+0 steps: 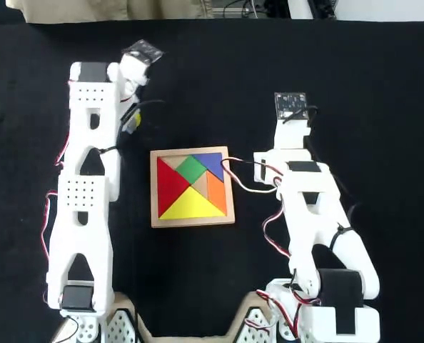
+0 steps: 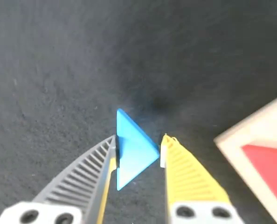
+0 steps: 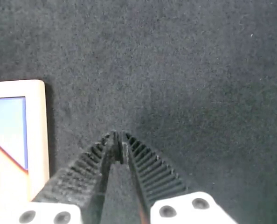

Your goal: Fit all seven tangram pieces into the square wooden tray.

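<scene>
Tray [image 1: 192, 224]: square, pale wood, mid-surface [image 1: 355, 64], between the two arms. Status: nearly done, by est. Seated flush so far: red tri [image 1: 169, 189], yellow tri [image 1: 193, 207], green sq. [image 1: 191, 169], dark-blue piece [image 1: 212, 163], orange parallelogram [image 1: 217, 189]. Left over: two tan gaps, one near centre, one at far left corner, approx. triangular, prob. bare wood. One outstanding piece: light-blue tri [image 2: 131, 151], flat, smooth, sharp-cornered, clamped in left tool [image 2: 138, 140], one edge against grey finger, one corner against yellow finger. Just off tray's corner, over bare surface; lifted or resting, cannot tell. Right tool [image 3: 118, 137]: pinched closed, nothing in it, beside tray's rim. Remaining, by est.: carry tri to a gap, turn to match, drop in, then fill other gap.
</scene>
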`<state>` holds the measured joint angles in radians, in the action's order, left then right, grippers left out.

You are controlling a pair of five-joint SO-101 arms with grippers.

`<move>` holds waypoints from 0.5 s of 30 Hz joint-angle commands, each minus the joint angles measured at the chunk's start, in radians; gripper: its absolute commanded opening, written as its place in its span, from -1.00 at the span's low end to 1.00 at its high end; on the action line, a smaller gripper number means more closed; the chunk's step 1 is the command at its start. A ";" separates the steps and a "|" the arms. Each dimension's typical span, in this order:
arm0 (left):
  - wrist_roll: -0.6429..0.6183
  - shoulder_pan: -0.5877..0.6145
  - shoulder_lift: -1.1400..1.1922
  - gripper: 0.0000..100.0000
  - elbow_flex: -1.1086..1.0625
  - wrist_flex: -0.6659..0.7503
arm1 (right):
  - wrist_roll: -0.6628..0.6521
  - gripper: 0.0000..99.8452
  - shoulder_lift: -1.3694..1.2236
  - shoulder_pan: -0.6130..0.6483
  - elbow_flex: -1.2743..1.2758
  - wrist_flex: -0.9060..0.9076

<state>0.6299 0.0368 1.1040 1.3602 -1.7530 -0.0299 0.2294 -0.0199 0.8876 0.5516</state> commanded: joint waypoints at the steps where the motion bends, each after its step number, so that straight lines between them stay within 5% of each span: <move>1: 0.041 -0.062 -0.195 -0.82 -0.110 -0.011 | -0.011 -0.98 0.007 0.000 -0.061 -0.011; 11: 0.224 -0.259 -0.721 -0.82 -0.699 -0.002 | -0.011 -0.98 0.007 -0.043 -0.076 -0.011; 15: 0.341 -0.312 -0.832 -0.82 -0.949 0.147 | -0.011 -0.98 0.004 -0.043 -0.076 -0.011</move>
<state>0.8999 -0.2440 0.3859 0.5593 -1.7131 -0.0299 0.2294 -0.0199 0.8738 0.5516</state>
